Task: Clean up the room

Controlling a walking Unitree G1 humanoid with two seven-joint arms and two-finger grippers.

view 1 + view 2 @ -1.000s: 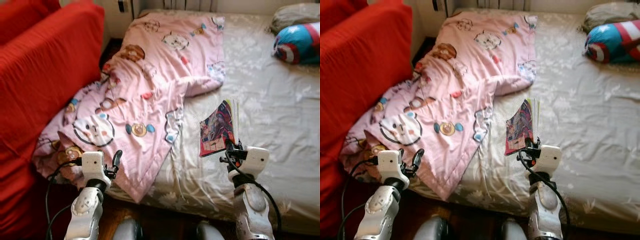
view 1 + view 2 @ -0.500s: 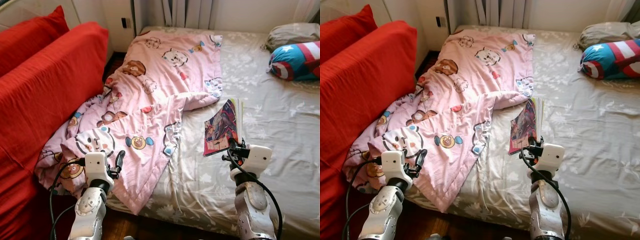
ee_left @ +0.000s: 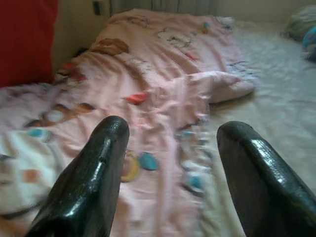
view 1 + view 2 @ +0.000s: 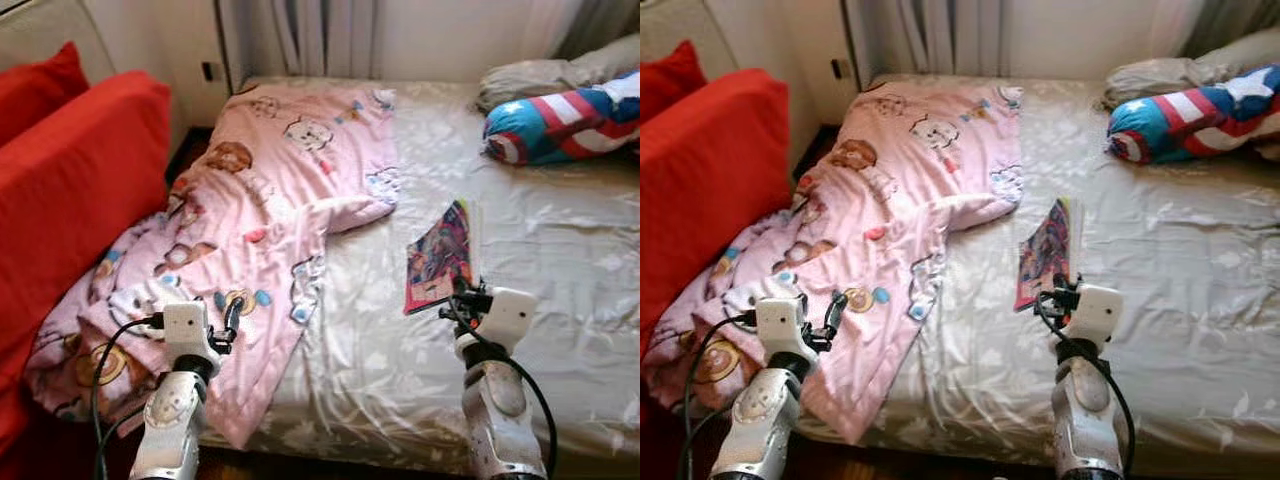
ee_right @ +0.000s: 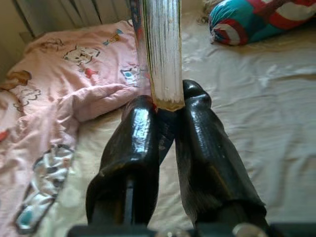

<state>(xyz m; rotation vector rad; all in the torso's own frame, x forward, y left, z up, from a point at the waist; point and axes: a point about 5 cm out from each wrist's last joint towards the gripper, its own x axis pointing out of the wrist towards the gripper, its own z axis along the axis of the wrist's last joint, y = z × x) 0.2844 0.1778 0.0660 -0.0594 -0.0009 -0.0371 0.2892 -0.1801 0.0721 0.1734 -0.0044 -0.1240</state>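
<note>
Your right claw [image 5: 165,106] is clamped on the bottom edge of a comic book [image 4: 440,257], holding it upright above the bed [image 4: 560,250], cover turned toward the robot's left. In the right wrist view its two fingers [image 5: 129,148] pinch the page block between them, so the book stands on edge rather than hanging flat. That grip near one edge looks chosen to lift it clear of the sheet for carrying; expect the pages to fan or sag if you swing fast.

Your left claw [image 3: 170,163] is spread wide and holds nothing, poised low over the pink cartoon-print blanket [image 4: 270,190], which lies rumpled across the bed's left side and spills off the near edge beside the red sofa [image 4: 70,190].

A shield-patterned cushion [image 4: 560,120] and a grey pillow [image 4: 540,75] sit at the far end. No bin, basket or box is visible to take the book.
</note>
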